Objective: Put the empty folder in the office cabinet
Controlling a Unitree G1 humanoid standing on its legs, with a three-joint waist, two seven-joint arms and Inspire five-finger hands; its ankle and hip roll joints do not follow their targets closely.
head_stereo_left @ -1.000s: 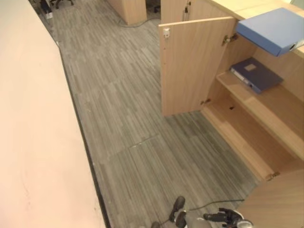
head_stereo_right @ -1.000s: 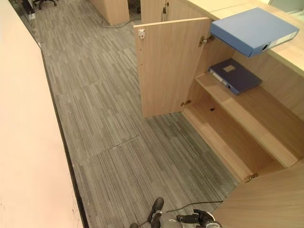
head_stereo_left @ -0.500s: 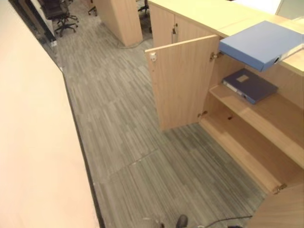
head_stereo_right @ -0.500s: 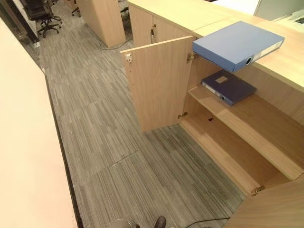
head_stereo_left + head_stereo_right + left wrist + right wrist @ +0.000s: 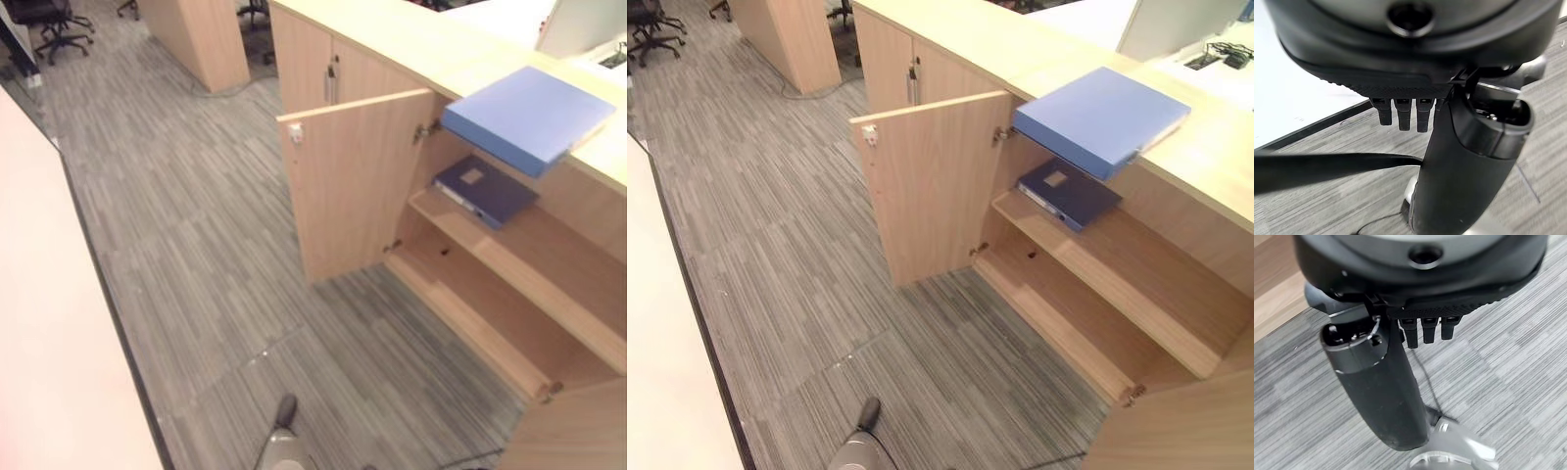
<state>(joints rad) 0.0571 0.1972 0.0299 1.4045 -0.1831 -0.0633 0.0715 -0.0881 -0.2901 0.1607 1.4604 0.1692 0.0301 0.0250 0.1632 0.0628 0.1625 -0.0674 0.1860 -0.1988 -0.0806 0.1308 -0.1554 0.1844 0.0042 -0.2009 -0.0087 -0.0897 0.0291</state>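
A light blue folder point(image 5: 529, 117) lies flat on top of the wooden office cabinet, overhanging its front edge. Below it a dark blue folder point(image 5: 485, 189) lies on the cabinet's upper shelf point(image 5: 549, 264). The lower shelf point(image 5: 480, 313) is bare. The cabinet's left door point(image 5: 353, 186) stands wide open. My left hand point(image 5: 1400, 49) hangs over the grey carpet, fingers point(image 5: 1403, 117) straight and relaxed, holding nothing. My right hand point(image 5: 1415, 279) hangs the same way over the carpet near a wooden edge, with nothing in it.
The cabinet's right door point(image 5: 578, 431) stands open at the lower right. A closed cabinet door with a metal handle point(image 5: 333, 83) adjoins on the left. A pale wall point(image 5: 49, 343) runs along the left. An office chair point(image 5: 44, 15) and a wooden partition point(image 5: 201, 39) stand farther back.
The camera has swung up and round, so the whole picture has shifted and the cabinet top shows more. The folders and the cabinet doors have not moved.
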